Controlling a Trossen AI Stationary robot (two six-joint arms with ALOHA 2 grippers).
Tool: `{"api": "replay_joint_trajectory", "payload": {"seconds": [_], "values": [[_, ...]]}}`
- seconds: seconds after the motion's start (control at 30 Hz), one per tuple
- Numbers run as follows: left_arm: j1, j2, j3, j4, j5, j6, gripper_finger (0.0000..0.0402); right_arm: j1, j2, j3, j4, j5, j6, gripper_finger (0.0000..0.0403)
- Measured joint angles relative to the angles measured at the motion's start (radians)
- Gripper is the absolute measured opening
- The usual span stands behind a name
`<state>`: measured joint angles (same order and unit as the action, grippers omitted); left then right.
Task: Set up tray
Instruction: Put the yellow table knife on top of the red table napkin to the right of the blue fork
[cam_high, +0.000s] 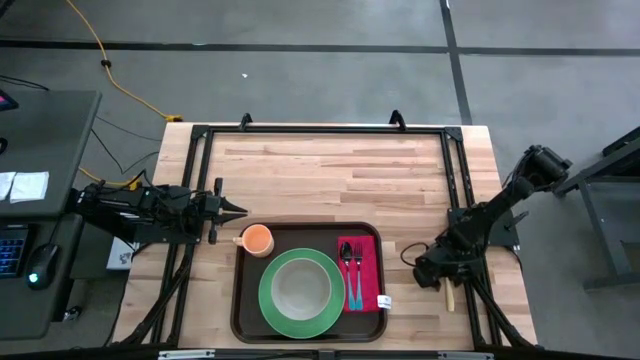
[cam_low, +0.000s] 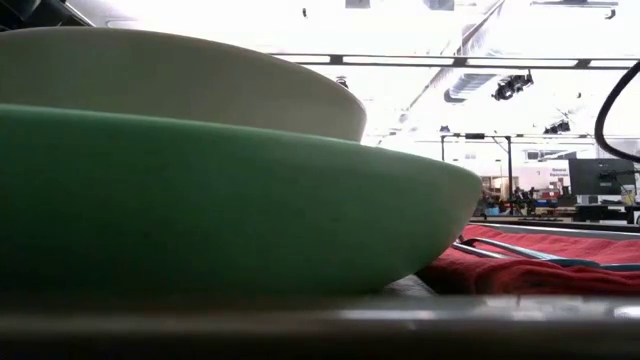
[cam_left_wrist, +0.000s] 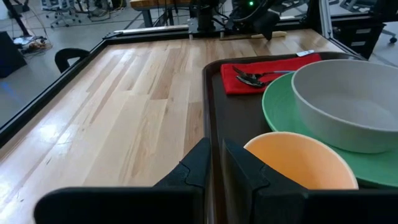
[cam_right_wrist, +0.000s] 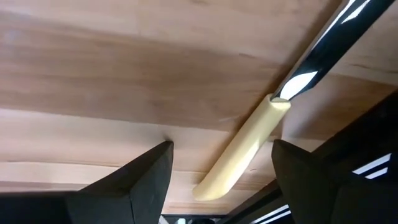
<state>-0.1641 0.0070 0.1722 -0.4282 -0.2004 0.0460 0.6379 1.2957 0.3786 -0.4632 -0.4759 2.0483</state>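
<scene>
Wooden counter (cam_high: 330, 170) holds our tray (cam_high: 243, 300). Our right tool (cam_right_wrist: 221, 165), spread over the knife (cam_right_wrist: 239, 152), could push it off the edge.

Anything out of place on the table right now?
Yes: a cream-handled knife lies on the bare wood off the tray, under the open right gripper, while the other cutlery sits on the red napkin.
</scene>
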Motion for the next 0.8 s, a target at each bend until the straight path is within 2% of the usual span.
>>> {"api": "replay_joint_trajectory", "payload": {"seconds": [0.5,0.8], "values": [[0.000,0.000,0.000,0.000,0.000,0.000,0.0074,-0.050,0.000,0.002,-0.059,0.031,-0.004,0.0251],[0.000,0.000,0.000,0.000,0.001,-0.002,0.0074,-0.051,0.000,0.001,-0.065,0.029,0.012,0.0192]]}}
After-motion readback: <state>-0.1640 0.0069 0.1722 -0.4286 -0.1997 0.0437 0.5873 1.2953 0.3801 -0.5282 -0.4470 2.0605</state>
